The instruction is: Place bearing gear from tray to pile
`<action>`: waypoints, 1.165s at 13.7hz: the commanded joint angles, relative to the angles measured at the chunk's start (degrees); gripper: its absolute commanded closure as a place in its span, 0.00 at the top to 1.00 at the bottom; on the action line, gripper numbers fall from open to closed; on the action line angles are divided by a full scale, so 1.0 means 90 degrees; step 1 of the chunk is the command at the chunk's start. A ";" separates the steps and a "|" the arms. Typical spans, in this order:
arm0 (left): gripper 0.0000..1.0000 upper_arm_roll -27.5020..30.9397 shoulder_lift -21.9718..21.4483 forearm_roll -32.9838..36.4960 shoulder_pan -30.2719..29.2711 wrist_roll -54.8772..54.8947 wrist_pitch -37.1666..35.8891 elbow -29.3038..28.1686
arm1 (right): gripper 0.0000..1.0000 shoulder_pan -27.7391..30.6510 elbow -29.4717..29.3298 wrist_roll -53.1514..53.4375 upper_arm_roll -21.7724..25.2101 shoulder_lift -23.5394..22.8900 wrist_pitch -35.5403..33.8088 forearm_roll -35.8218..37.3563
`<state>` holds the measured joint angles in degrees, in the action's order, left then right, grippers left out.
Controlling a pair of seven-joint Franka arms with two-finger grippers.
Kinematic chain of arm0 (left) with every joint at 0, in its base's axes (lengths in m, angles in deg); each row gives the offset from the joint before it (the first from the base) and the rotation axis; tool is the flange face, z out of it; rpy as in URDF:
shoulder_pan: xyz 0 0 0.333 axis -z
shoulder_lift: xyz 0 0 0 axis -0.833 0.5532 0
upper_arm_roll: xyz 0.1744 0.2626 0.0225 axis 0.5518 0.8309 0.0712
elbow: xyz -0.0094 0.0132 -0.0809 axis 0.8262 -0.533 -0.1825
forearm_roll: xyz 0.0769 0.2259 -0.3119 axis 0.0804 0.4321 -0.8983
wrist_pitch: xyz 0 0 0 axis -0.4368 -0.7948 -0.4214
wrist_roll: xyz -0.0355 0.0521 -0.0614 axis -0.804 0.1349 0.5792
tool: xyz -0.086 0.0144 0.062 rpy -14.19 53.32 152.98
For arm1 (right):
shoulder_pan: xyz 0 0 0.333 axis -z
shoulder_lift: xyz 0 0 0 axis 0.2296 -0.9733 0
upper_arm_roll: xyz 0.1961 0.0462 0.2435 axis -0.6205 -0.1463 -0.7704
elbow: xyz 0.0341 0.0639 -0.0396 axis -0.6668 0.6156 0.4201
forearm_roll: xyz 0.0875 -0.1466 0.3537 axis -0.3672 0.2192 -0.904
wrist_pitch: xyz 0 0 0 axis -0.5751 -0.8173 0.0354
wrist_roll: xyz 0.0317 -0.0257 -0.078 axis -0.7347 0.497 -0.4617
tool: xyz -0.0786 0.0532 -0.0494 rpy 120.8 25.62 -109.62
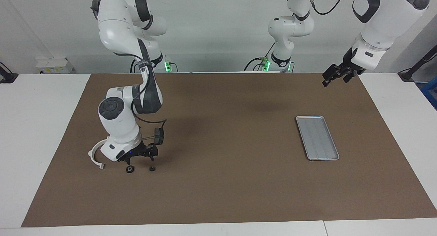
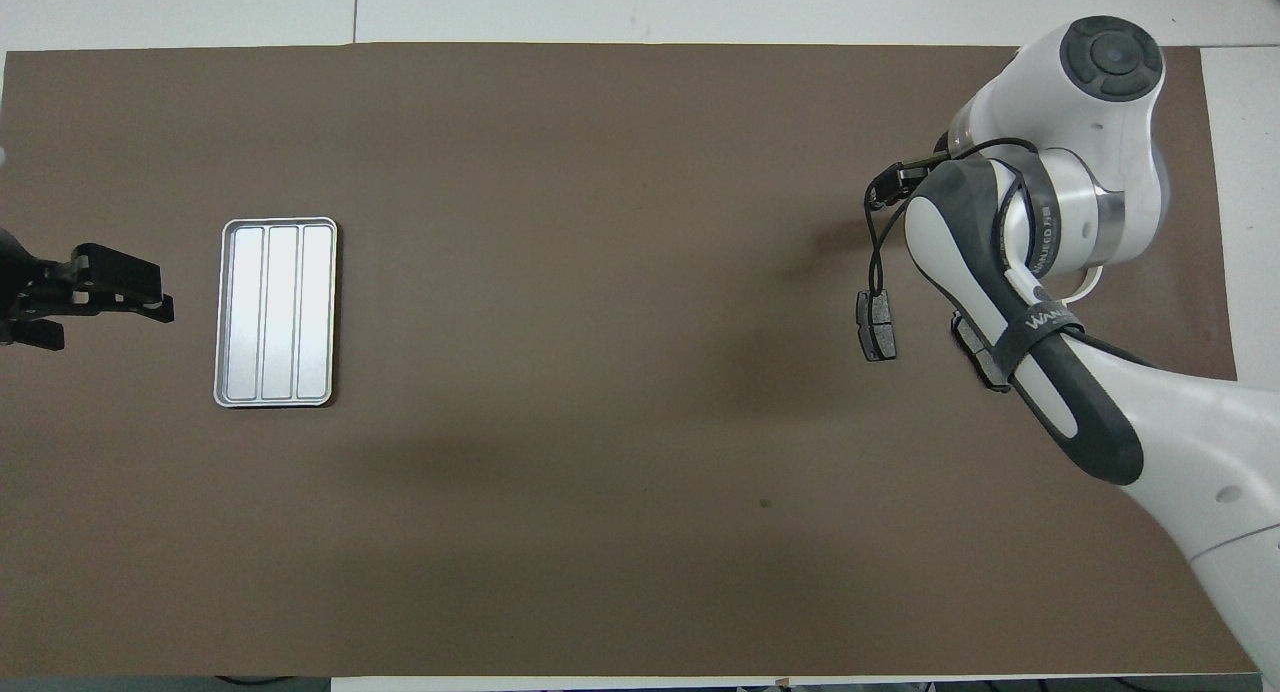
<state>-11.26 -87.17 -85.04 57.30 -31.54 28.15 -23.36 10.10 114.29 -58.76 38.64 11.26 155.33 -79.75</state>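
Two arms: the right one is working at the pile, the left one is waiting
Right tool: hanging low over the worktop at the pile, just above two small dark bits; it is standing wide open
Left tool: hovering raised off the tray's end, jaws looking spread, carrying nothing
Tray: lying toward the left arm's end, holding nothing
Bearing gear: likely the small dark round part sitting on the worktop under the right tool, beside a smaller dark bit
Pile: white arc and two dark pads lying around the right tool
Progress: seemingly nearing its end, with the gear sitting at the pile; remaining is lifting the right arm clear
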 commanded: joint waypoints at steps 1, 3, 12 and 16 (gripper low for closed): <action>1.00 -0.0027 -0.0037 0.0057 -0.0011 -0.0015 -0.0096 -0.0019 | 1.00 0.0147 0.0216 -0.0123 -0.0104 0.0735 -0.0638 0.0047; 1.00 -0.0027 -0.0037 0.0057 -0.0011 -0.0015 -0.0096 -0.0019 | 1.00 0.0254 0.0314 -0.0113 -0.0104 0.1320 -0.1068 -0.0031; 1.00 -0.0027 -0.0037 0.0057 -0.0011 -0.0015 -0.0096 -0.0019 | 1.00 0.0382 0.0724 -0.0093 -0.0104 0.3501 -0.3501 -0.0558; 1.00 -0.0027 -0.0037 0.0057 -0.0011 -0.0015 -0.0096 -0.0019 | 1.00 0.0411 0.0715 -0.0074 -0.0104 0.3521 -0.3872 -0.0539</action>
<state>-11.26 -87.17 -85.04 57.31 -31.54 28.05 -23.36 12.24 119.48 -58.76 38.51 42.40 121.36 -83.25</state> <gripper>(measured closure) 0.000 0.000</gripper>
